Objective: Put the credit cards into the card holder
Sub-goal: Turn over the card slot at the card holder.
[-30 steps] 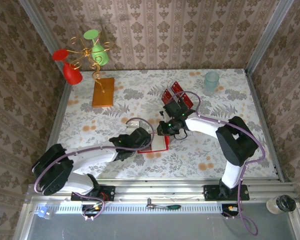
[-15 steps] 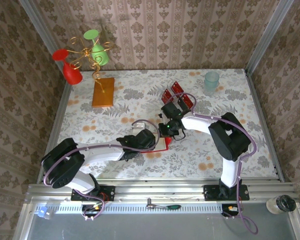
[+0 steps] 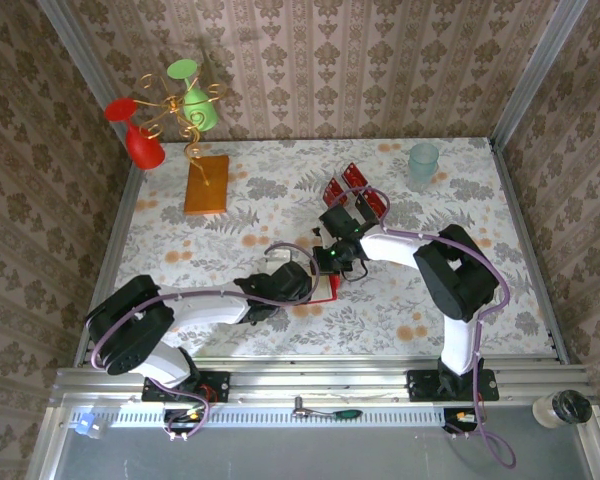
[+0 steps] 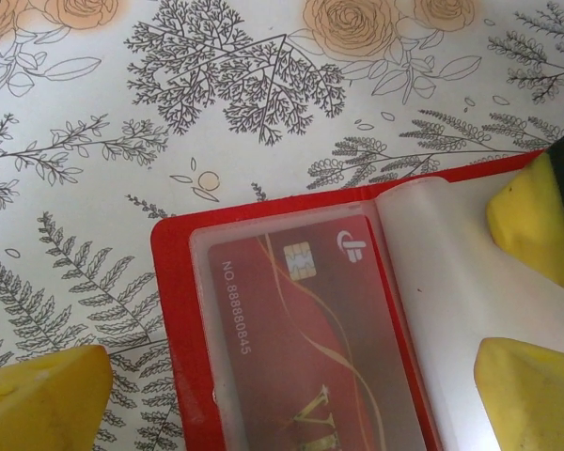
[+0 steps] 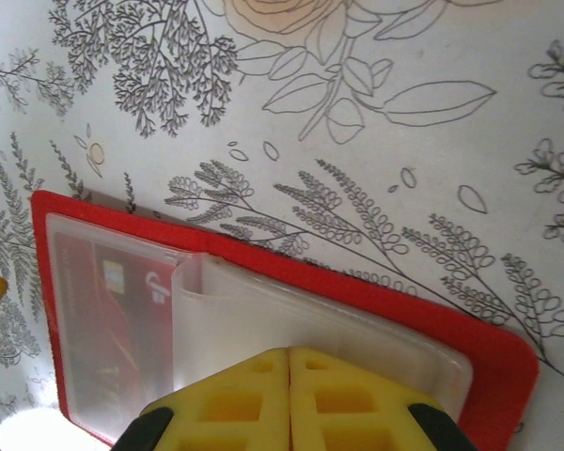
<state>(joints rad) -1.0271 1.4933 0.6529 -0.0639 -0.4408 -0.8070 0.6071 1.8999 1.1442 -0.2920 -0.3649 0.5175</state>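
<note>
The card holder [image 3: 323, 293] lies open on the flowered table, red outside [image 4: 174, 310] with pale clear sleeves inside. One credit card [image 4: 301, 329] sits in its left sleeve, also seen as the same card [image 5: 108, 319] from the right wrist. My left gripper [image 4: 282, 395] is open and straddles the holder, one yellow fingertip [image 4: 38, 399] on the table beside it. My right gripper [image 5: 289, 355] is shut, tips together and resting on the pale sleeves of the holder [image 5: 493, 381]. More credit cards [image 3: 355, 188] lie fanned behind the right gripper [image 3: 332, 258].
An orange-brown slab [image 3: 206, 183] lies at the back left, next to a wire stand with red and green cups [image 3: 170, 110]. A pale green cup [image 3: 423, 162] stands at the back right. Patterned walls close in the table on three sides.
The right gripper has closed its fingers and shifted slightly left onto the holder's sleeves. The left arm has swung a little to the right; its gripper stays open over the holder.
</note>
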